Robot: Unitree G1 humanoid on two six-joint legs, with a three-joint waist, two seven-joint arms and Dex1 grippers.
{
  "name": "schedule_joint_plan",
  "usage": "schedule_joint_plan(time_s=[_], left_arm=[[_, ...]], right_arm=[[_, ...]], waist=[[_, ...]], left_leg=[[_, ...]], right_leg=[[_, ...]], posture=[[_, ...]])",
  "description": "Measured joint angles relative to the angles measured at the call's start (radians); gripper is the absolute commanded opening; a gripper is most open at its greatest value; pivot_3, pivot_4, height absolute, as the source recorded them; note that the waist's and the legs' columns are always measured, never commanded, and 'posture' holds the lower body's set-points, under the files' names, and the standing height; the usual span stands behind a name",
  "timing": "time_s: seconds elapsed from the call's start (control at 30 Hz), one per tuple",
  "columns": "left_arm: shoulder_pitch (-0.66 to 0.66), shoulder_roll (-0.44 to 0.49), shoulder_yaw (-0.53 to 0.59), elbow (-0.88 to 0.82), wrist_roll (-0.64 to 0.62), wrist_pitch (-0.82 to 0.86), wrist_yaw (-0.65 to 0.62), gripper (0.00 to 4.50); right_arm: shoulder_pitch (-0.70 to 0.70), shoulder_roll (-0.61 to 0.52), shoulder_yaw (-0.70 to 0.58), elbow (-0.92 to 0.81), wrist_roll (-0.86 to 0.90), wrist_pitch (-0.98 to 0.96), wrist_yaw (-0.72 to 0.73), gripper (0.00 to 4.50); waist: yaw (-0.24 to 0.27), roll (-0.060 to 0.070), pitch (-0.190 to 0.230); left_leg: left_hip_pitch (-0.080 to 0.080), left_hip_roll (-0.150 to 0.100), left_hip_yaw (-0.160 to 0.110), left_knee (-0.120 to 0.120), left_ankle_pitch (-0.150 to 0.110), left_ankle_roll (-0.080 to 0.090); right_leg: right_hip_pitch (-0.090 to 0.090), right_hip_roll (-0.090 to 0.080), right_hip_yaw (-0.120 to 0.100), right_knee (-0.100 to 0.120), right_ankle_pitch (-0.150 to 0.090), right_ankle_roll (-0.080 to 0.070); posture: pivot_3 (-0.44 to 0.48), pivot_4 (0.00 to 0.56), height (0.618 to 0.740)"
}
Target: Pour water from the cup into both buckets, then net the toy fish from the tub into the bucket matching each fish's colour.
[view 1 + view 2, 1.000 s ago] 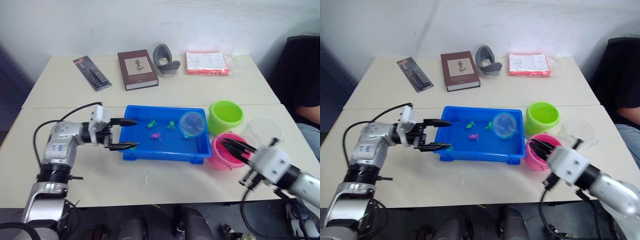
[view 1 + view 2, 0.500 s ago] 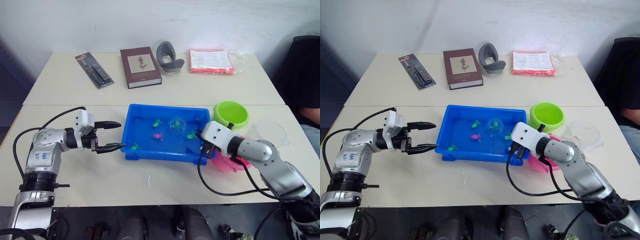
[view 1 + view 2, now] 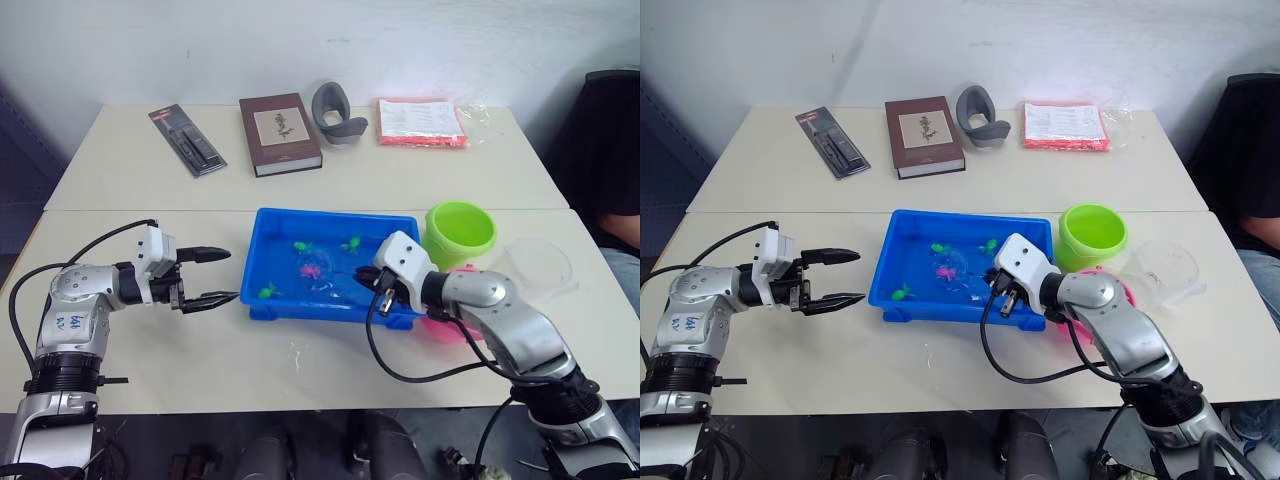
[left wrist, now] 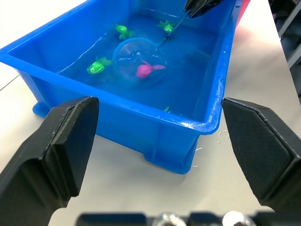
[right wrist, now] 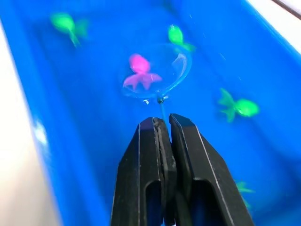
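My right gripper (image 5: 162,123) is clamped on the thin handle of a small net (image 5: 157,70), whose hoop lies in the water of the blue tub (image 3: 262,300) around one pink fish (image 5: 139,71). My left gripper (image 3: 208,275) hangs wide open over the counter (image 3: 300,370) just beside the tub. Four green fish (image 5: 237,106) lie loose in the tub; the green bucket (image 3: 459,233) and pink bucket (image 3: 445,330) stand at its far end, near the clear cup (image 3: 542,262).

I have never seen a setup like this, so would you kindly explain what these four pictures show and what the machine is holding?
It is a two-armed robot at a table. Two pictures come from cameras on its head, two from its wrists. The right tool is shut on a small net dipped into a blue tub of water, its ring around a pink toy fish. The left tool is open beside the tub, holding nothing. A green bucket, a pink bucket and a clear cup stand nearby.
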Motion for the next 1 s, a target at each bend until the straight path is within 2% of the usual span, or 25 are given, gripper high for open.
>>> schedule_joint_plan(time_s=[0.07,0.23,0.4,0.57,0.67,0.83,1.0], left_arm=[[0.0,0.0,0.0,0.001,0.0,-0.004,-0.003,4.47],[-0.023,-0.012,-0.004,0.008,-0.002,-0.015,-0.026,4.47],[-0.063,-0.056,-0.025,-0.01,-0.016,0.008,-0.034,4.47],[-0.069,-0.128,-0.088,-0.083,-0.025,0.054,-0.044,4.47],[-0.074,-0.179,-0.13,-0.123,-0.035,0.082,-0.045,4.47],[-0.102,-0.261,-0.186,-0.182,-0.042,0.132,-0.035,4.47],[-0.119,-0.326,-0.249,-0.225,-0.044,0.18,-0.024,4.47]], right_arm=[[0.007,0.001,-0.029,-0.021,0.033,0.035,0.002,0.0],[0.086,0.014,-0.216,-0.147,0.218,0.164,0.004,0.0],[0.207,-0.038,-0.404,-0.283,0.322,0.198,-0.006,0.0],[0.404,-0.072,-0.657,-0.434,0.414,0.193,-0.014,0.0],[0.561,-0.069,-0.804,-0.487,0.44,0.152,-0.009,0.0],[0.802,0.023,-1.024,-0.527,0.453,0.007,0.006,0.0],[1.03,0.118,-1.08,-0.525,0.339,-0.196,0.057,0.0]], waist=[[0.0,0.0,0.0],[0.004,0.0,0.0],[0.003,0.0,0.0],[0.009,0.0,0.0],[0.019,0.0,0.0],[0.027,0.0,-0.001],[0.026,0.0,-0.001]], left_leg=[[0.0,0.0,0.0,0.0,0.0,0.0],[-0.003,-0.001,0.0,0.0,0.0,0.0],[-0.005,-0.001,0.001,0.002,0.0,0.0],[-0.005,-0.001,0.001,0.002,0.0,0.0],[-0.004,-0.001,0.002,0.002,0.0,0.0],[-0.002,-0.001,0.003,0.002,0.0,0.0],[0.01,0.0,0.005,-0.002,0.0,0.0]], right_leg=[[0.0,0.0,0.0,0.0,0.0,0.0],[-0.002,0.001,-0.001,0.0,0.0,0.0],[-0.004,0.002,0.0,0.0,0.001,0.002],[-0.004,0.004,0.001,0.0,0.001,0.002],[-0.004,0.005,0.003,0.0,0.001,0.003],[-0.003,0.006,0.006,0.001,0.002,0.003],[0.008,0.007,0.007,-0.003,0.002,0.003]], posture=[[0.0,0.15,0.74],[0.0,0.15,0.74],[0.0,0.15,0.74],[0.0,0.15,0.74],[0.0,0.15,0.74],[0.0,0.15,0.74],[0.0,0.15,0.74]])
